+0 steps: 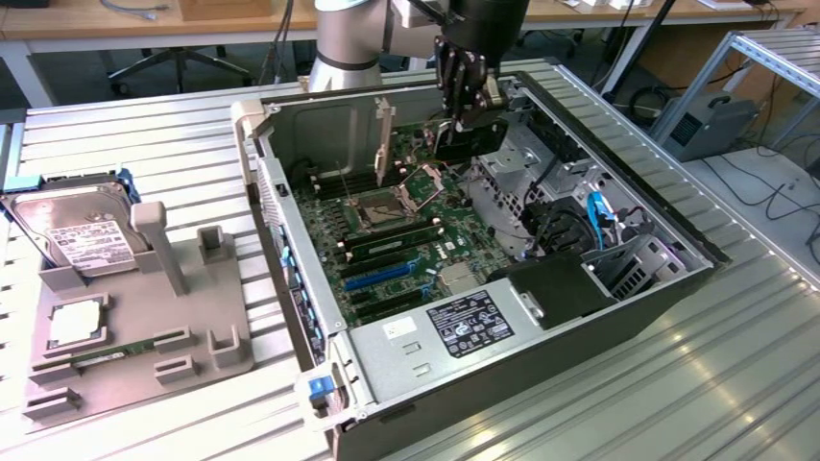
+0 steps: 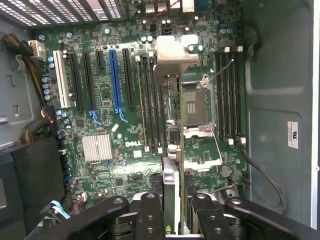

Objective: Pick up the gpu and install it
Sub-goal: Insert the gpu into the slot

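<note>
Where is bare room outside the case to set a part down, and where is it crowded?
Free: the table slats on the exterior view's right of the computer case, and the slats beyond the grey parts tray, beside the case wall. Crowded: inside the case, where the pincer holds the gpu over the motherboard.

Open computer case (image 1: 423, 384) — beside it a grey tray (image 1: 129, 375) with a hard drive (image 1: 84, 240), perhaps a memory stick (image 1: 113, 353).
</note>
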Controlling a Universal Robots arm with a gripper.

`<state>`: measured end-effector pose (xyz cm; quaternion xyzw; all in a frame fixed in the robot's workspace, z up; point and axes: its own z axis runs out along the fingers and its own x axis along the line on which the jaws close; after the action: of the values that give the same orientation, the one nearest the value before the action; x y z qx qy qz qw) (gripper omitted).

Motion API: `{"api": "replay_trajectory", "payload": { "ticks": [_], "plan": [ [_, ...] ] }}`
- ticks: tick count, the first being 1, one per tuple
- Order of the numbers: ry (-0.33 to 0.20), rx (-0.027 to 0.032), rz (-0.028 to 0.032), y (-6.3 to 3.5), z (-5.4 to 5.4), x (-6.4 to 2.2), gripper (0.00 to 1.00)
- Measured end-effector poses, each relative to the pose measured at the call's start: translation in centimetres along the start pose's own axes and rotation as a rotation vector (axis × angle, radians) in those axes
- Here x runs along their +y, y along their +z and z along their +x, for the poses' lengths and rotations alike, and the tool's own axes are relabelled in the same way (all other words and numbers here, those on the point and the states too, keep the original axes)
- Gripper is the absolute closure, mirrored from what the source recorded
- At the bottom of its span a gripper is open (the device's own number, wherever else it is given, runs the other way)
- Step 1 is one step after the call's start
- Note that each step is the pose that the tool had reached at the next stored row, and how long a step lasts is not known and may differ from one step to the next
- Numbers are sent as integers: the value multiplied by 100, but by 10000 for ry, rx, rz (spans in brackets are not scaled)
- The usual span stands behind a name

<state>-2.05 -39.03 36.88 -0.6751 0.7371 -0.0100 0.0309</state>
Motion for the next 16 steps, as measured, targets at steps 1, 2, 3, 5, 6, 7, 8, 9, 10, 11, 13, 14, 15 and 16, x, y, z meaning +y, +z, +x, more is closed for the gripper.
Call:
{"api": "replay_trajectory", "payload": {
  "ticks": [1,2,3,5,6,7,8,9,10,11,13,14,15,16],
  "plan": [
    [-28,-2,-1,0,0,0,73],
    [-58,-4,-2,0,0,0,73],
    [-86,-5,-3,0,0,0,73],
    [-143,-9,-5,1,0,0,73],
    [-179,-11,-6,1,0,0,73],
    [-204,-12,-7,1,0,0,73],
    [-237,-14,-8,1,0,0,73],
    [-268,-16,-9,1,0,0,73],
    [-297,-17,-10,1,0,0,73],
    [-327,-19,-10,1,0,0,73],
    [-386,-22,-13,1,0,0,73],
    [-418,-24,-13,1,0,0,73],
    [-448,-26,-15,2,0,0,73],
    [-482,-28,-15,2,0,0,73]
  ]
}}
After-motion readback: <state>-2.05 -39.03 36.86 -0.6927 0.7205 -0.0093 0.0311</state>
